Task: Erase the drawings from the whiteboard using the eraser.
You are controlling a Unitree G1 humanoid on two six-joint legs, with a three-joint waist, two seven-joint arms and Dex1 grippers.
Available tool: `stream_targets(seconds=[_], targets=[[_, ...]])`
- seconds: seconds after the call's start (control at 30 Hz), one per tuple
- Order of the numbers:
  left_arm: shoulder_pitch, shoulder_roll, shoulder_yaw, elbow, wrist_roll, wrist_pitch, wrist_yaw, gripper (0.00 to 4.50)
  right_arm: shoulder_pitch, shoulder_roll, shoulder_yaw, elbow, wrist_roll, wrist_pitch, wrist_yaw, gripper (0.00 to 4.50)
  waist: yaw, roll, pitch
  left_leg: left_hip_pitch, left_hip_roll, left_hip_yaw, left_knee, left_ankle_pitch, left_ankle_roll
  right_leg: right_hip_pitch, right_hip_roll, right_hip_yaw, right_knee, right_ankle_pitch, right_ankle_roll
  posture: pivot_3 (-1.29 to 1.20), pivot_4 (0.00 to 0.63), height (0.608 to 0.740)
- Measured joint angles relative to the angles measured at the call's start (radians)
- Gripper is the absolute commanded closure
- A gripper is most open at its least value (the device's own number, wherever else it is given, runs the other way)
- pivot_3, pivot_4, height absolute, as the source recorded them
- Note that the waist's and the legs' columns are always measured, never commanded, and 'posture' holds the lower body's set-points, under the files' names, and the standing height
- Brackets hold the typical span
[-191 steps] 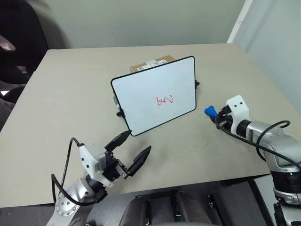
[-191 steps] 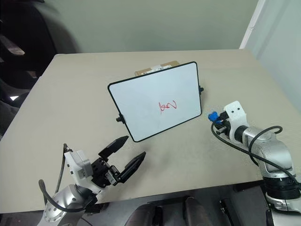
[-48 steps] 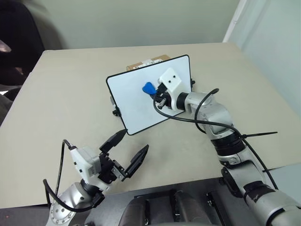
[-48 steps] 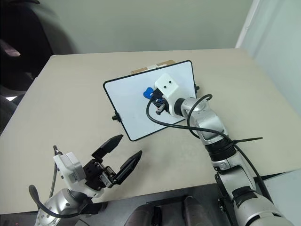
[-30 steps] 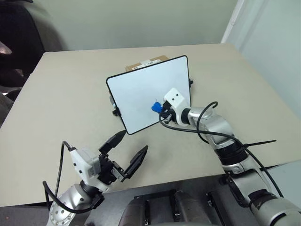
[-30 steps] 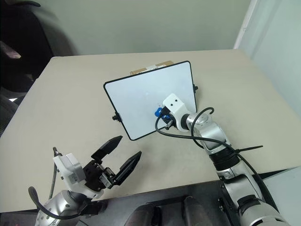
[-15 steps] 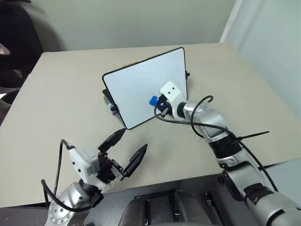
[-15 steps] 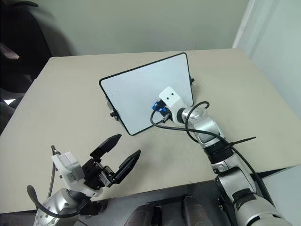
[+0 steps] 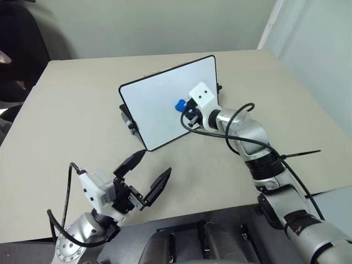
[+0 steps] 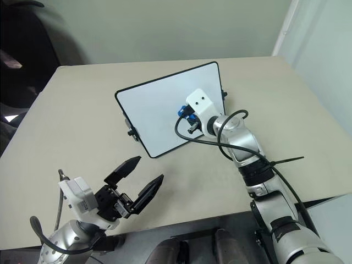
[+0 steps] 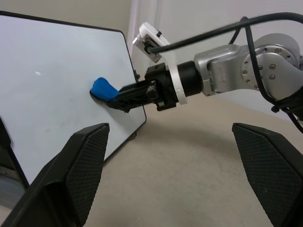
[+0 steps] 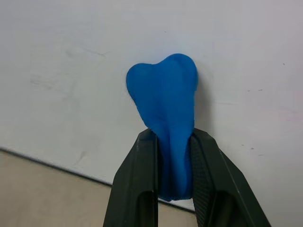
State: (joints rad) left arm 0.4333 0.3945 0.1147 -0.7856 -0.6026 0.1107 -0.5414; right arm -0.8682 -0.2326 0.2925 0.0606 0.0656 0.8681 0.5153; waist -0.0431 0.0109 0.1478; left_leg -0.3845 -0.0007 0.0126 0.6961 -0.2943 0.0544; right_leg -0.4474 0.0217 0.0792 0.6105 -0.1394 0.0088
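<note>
Against the face of the whiteboard (image 9: 165, 102), the right gripper (image 12: 173, 156) is clamped on the eraser (image 12: 166, 101), its two black fingers (image 12: 137, 184) pinching the lower part of the blue piece so hard that it bulges above them. That leaves the rounded upper end free to act as the wiping pad, and in the left wrist view it looks pressed on the white surface, close to the board's right edge. The arm reaches in from the right with the wrist angled slightly downward, which probably keeps the eraser pushing into the tilted panel rather than skating over it.

The board stands propped on the beige table (image 9: 66, 110), leaning back, with its black rim and small side knobs visible; the lean presents the face toward the arm. No red drawings are visible on the panel now: only faint smudges and specks remain near the eraser, so the wiping seems nearly or wholly finished, though the arm hides a strip of the board.

The left gripper (image 9: 144, 175) hovers low over the near part of the table, one fingertip close to the board's lower left corner, fingers spread wide and holding nothing. It appears parked out of the way, leaving the right arm room to sweep
</note>
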Motion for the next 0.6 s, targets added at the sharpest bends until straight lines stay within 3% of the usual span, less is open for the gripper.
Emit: stream_targets(seconds=[0.2,0.33,0.6], targets=[[-0.003,0.000,-0.001,0.000,0.000,0.000,0.001,0.00,0.082,-0.020,0.118,-0.060,0.001,0.076,0.065,3.96,-0.001,0.000,0.000,0.000,0.001,0.000,-0.001,0.000,-0.001,0.000,0.001,0.000,0.000,-0.001,0.001,0.00,0.150,0.740],[-0.003,0.000,-0.001,0.000,0.000,0.000,0.001,0.00,0.071,-0.024,0.123,-0.059,0.001,0.094,0.075,3.96,0.000,0.000,0.000,0.000,0.000,0.000,-0.001,0.000,-0.001,0.000,0.001,0.000,-0.001,-0.001,0.001,0.00,0.150,0.740],[-0.014,0.000,-0.002,0.000,-0.001,0.000,0.000,0.00,-0.015,-0.004,-0.010,0.023,0.001,0.053,0.006,3.96,0.002,0.000,0.000,0.000,0.001,0.000,-0.001,0.000,0.000,0.000,0.001,0.000,0.000,0.000,0.000,0.00,0.150,0.740]])
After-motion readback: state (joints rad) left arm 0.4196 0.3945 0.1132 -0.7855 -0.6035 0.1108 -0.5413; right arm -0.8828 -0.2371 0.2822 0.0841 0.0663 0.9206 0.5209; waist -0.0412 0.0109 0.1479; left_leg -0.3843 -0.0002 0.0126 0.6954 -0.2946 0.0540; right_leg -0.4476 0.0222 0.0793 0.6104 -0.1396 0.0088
